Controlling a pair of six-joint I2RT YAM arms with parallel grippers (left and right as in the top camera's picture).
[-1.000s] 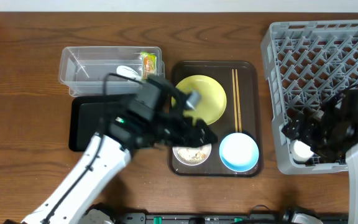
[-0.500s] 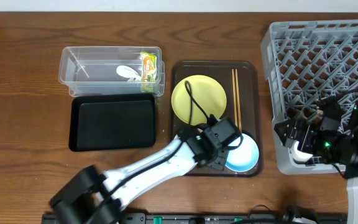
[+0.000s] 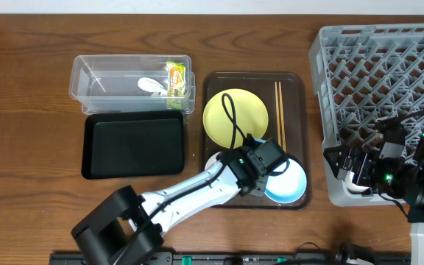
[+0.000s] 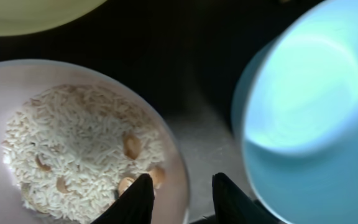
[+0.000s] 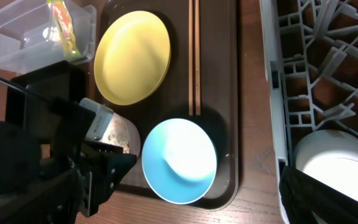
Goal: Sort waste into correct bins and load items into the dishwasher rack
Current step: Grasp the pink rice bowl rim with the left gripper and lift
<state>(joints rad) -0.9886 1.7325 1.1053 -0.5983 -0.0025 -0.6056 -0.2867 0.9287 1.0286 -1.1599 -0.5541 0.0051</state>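
Note:
My left gripper (image 3: 260, 175) is low over the brown serving tray (image 3: 300, 132). In the left wrist view it (image 4: 182, 186) is closing, its fingers astride the right rim of the white bowl (image 4: 73, 74), which holds rice-like crumbs (image 4: 73, 143). The light-blue bowl (image 4: 303, 112) (image 3: 289, 184) stands just to the right. The pale-yellow plate (image 3: 230, 114) and the chopsticks (image 3: 278, 110) lie on the tray. My right gripper (image 3: 353, 171) is open at the grey rack's (image 3: 389, 73) front-left corner. The white cup (image 5: 337, 165) sits inside the rack beside its right finger.
The clear tub (image 3: 116, 81) at the back left holds the green-and-yellow wrapper (image 3: 176, 76) and a white scrap (image 3: 152, 86). The black tray (image 3: 135, 146) lies in front of it. The left arm reaches across the table's front towards the serving tray.
My left gripper has moved from above the plate's edge down and right to the white bowl's rim. My right gripper has shifted slightly at the rack's corner; the cup stays there.

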